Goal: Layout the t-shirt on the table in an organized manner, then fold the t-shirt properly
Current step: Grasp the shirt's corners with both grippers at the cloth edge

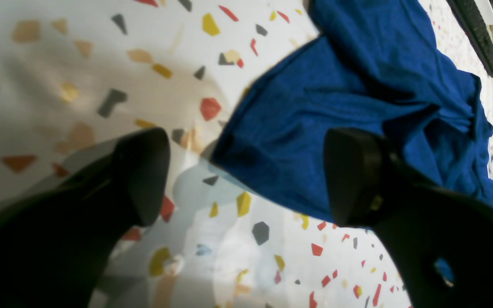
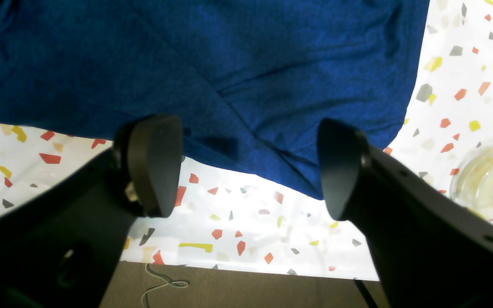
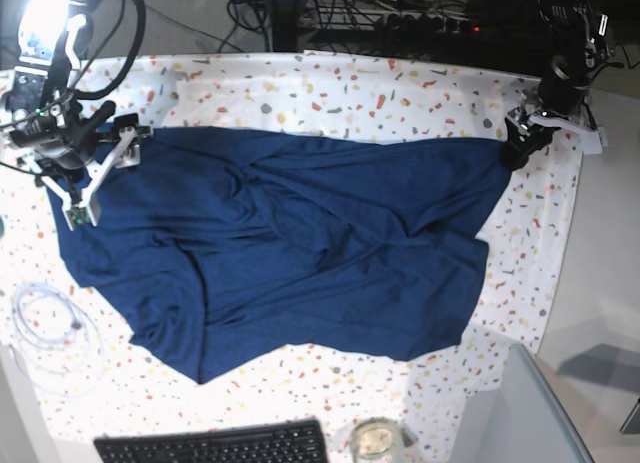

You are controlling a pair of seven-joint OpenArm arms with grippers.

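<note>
Both arms low at t-shirt point(image 3: 300, 243) edges; L & R jaws wide, holding nothing.

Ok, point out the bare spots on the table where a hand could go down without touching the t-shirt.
Free patches on the table: the far strip beyond the t-shirt, and the wedge off its near-right corner. The near edge is crowded: keyboard, glass jar, coiled cable. The left gripper and right gripper occupy the shirt's far corners.

A bright lamp point(image 3: 45, 13) glares at the top left corner. Cables point(image 3: 400, 13) tangle on the dark floor point(image 3: 200, 23) beyond the far edge. A keyboard point(image 3: 215, 445) and a clear jar point(image 3: 374, 441) sit at the near edge.
</note>
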